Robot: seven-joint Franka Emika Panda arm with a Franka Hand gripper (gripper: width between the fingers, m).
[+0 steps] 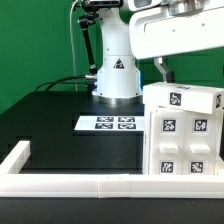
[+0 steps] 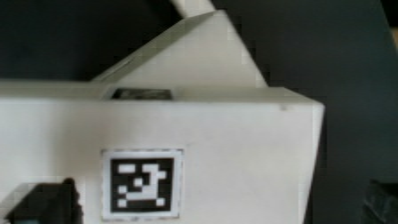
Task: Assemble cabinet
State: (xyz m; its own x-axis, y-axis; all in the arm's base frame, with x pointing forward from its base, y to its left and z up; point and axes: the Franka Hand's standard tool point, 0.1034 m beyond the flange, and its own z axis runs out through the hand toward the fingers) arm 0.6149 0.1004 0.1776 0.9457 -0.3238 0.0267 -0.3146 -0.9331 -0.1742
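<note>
The cabinet (image 1: 184, 130) is a white block with black-and-white tags, standing on the black table at the exterior view's right, against the front rail. My gripper (image 1: 165, 72) hangs from the white hand just above and behind the cabinet's top near corner. In the wrist view the cabinet (image 2: 214, 130) fills the lower left and middle of the frame with two tags (image 2: 143, 182) showing. My gripper (image 2: 214, 205) is open. One dark finger (image 2: 45, 200) lies over the cabinet's face and the other (image 2: 382, 200) stands off its edge with a gap.
The marker board (image 1: 108, 123) lies flat mid-table in front of the robot base (image 1: 116, 75). A long white border rail (image 1: 70, 184) runs along the front and turns back at the left. A white wedge shape (image 2: 196, 60) shows beyond the cabinet.
</note>
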